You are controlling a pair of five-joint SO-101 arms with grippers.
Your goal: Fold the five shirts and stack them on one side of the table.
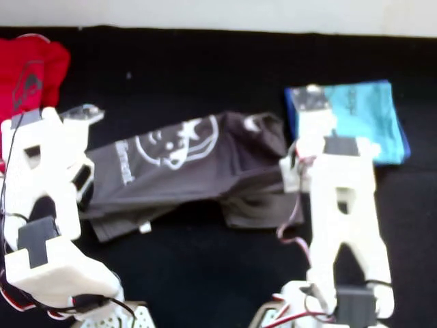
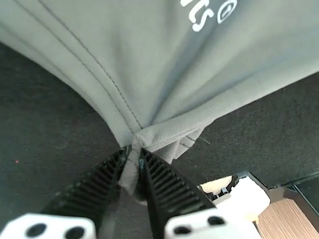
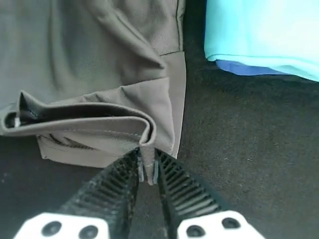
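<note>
Nearest, the left gripper is pinched tight on a bunched hem of the dark grey printed cotton shirt, at its nine o'clock. The right gripper clamps its doubled edge at three o'clock, likely so both can carry a fold across the black table. Beyond lie a folded turquoise shirt at two o'clock and a crumpled red shirt at ten.

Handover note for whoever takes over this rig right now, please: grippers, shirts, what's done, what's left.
The left gripper is shut on an edge of the grey shirt.
The right gripper is shut on a folded edge of it, near the stack.
The grey shirt lies mid-table, partly folded, between both arms.
Done: turquoise shirt folded atop a blue shirt, far right.
Left: finish the grey one and stack it; the red shirt lies bunched far left.
</note>
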